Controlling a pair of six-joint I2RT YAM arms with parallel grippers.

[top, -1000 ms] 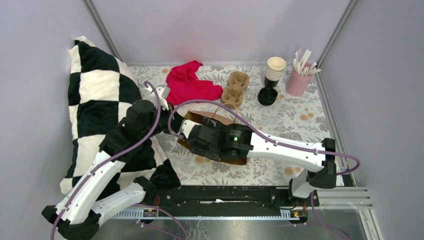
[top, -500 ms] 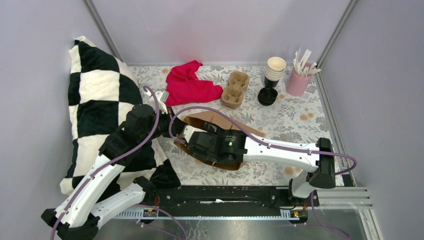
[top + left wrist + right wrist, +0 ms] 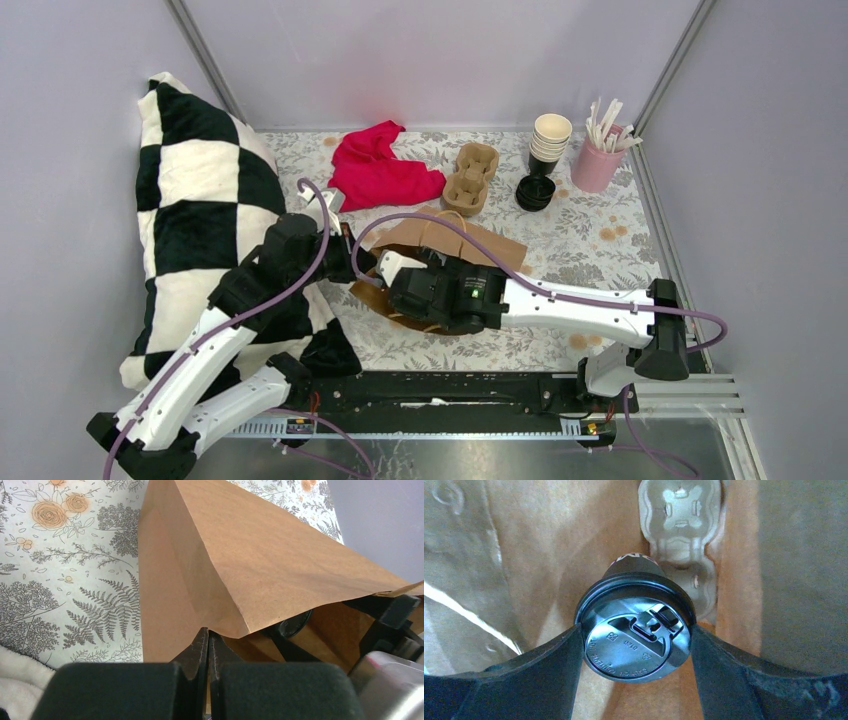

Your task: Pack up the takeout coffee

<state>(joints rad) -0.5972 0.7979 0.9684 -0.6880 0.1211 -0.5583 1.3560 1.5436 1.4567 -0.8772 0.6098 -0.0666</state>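
Right wrist view: the takeout coffee [image 3: 636, 645] fills the middle, its black lid facing the camera and its dark body pointing away.
Right end effector [image 3: 635, 637]: clamped on the lid rim, one finger at each side.
Place of the coffee: inside the paper bag [image 3: 260, 565], with brown paper on all sides; whether it touches the paper under it, I cannot tell.
Left end effector [image 3: 207, 640]: pressed together on the edge of the bag's mouth, holding the upper paper raised.
Top external view: the bag stands upright on the flowered tabletop [image 3: 600, 240], its mouth facing up.
Near the bag: a checked pillow [image 3: 200, 200] at the left.
Far side: a red cloth [image 3: 380, 170], a cup tray [image 3: 470, 178], a stack of paper cups [image 3: 550, 135], a pink cup [image 3: 597, 165].
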